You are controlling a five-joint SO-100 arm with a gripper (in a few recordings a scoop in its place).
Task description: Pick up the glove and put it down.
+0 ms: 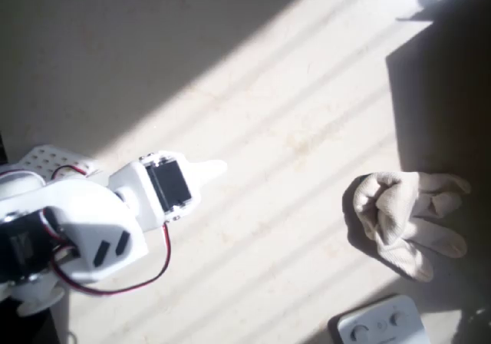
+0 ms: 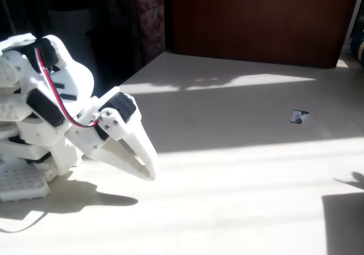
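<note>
White pincer [image 2: 149,167], fingers pressed together, sits well apart from the crumpled cream glove [image 1: 405,217].

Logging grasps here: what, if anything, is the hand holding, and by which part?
Nothing. The hand is shut and empty, near the arm's base; the glove lies crumpled on the table, well apart from it.
</note>
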